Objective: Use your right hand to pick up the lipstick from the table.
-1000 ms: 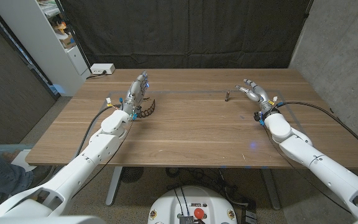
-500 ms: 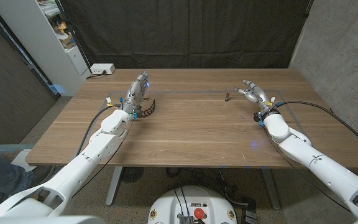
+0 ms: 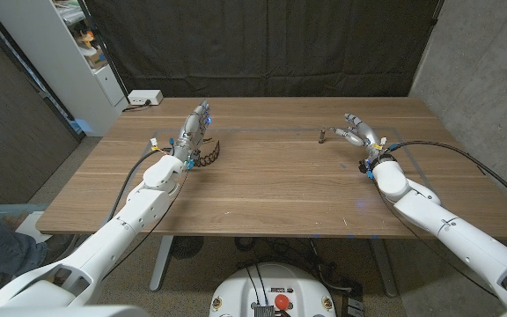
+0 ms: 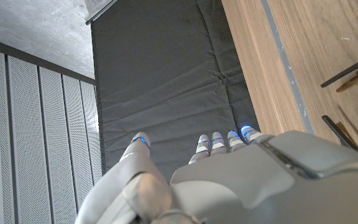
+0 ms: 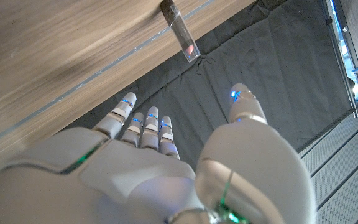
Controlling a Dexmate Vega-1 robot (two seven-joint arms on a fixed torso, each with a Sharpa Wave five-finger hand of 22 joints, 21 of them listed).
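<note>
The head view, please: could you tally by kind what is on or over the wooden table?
Robot hands: 2, the left hand and the right hand.
Lipsticks: 1, the lipstick standing by the right hand's fingers.
White boxes: 1, the white box at the far left corner.
Dark coiled objects: 1, the dark coiled object by the left hand.
Total: 5.

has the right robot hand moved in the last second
Yes. The right robot hand has sunk slightly toward the table.

Lipstick (image 3: 322, 136) — too small for detail.
</note>
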